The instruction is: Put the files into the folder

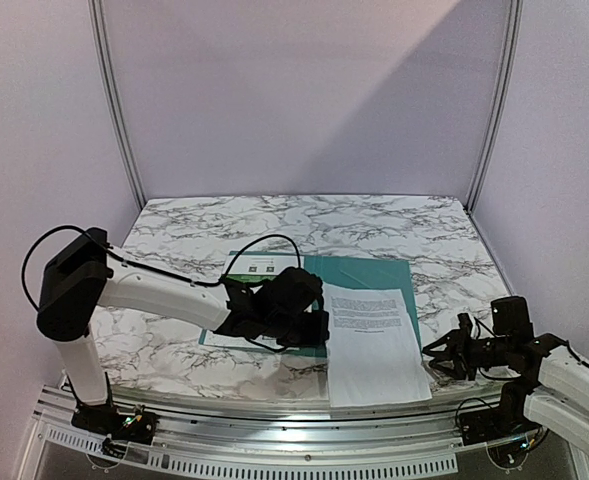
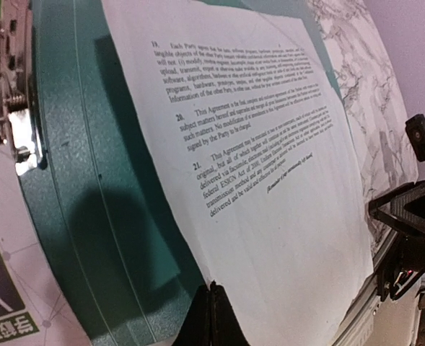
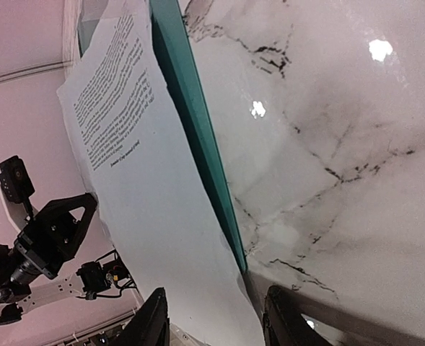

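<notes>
The teal folder (image 1: pixel 366 271) lies open on the marble table. The white text sheet (image 1: pixel 371 340) lies over its right half and overhangs the table's front edge. The green-header sheet (image 1: pixel 257 268) lies on the folder's left half, partly under my left arm. My left gripper (image 1: pixel 320 326) is shut on the white sheet's left edge (image 2: pixel 270 180), which is raised and casts a shadow on the folder (image 2: pixel 75 216). My right gripper (image 1: pixel 444 355) is open just right of the sheet. In the right wrist view (image 3: pixel 216 321) the sheet's near corner (image 3: pixel 147 194) lies between its fingers, beside the folder edge (image 3: pixel 190 115).
The folder's metal clip (image 2: pixel 10 94) sits at its spine, next to the green-header sheet (image 2: pixel 3 288). The metal rail along the table's front edge (image 1: pixel 274 455) runs under the overhanging sheet. Bare marble (image 3: pixel 327 130) lies right of the folder.
</notes>
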You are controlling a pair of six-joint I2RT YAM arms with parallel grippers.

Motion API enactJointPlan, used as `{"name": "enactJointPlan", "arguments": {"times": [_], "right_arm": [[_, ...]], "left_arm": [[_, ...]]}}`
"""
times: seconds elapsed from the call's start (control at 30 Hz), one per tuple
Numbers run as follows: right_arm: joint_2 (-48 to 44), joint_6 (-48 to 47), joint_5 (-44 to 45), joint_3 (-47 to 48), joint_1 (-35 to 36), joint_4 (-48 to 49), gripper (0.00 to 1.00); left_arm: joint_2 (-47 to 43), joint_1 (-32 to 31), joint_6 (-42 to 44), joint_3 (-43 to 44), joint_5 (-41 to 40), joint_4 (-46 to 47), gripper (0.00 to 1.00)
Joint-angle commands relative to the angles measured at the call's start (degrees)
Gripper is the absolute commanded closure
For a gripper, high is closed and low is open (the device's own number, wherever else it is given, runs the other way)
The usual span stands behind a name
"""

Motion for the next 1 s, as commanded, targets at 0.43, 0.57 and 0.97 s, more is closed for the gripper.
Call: {"name": "enactJointPlan", "arguments": {"times": [0.43,0.57,0.97], "right_arm": [[10.85,0.72,0.53,1.68,-0.16,9.50,0.67],[13.37,0.52,0.49,2.39,-0.10,11.19,0.68],[17.16,-0.62,1.34,5.13,-0.14,12.57,0.68]], "left_arm": [[3.26,6.20,5.33,3.29,-0.27,-1.22,1.00],[3.26,7.12,5.79,3.50,-0.43,-0.99,1.00],[5.22,9.05,0.62,2.83,1.67,8.73,1.00]]}}
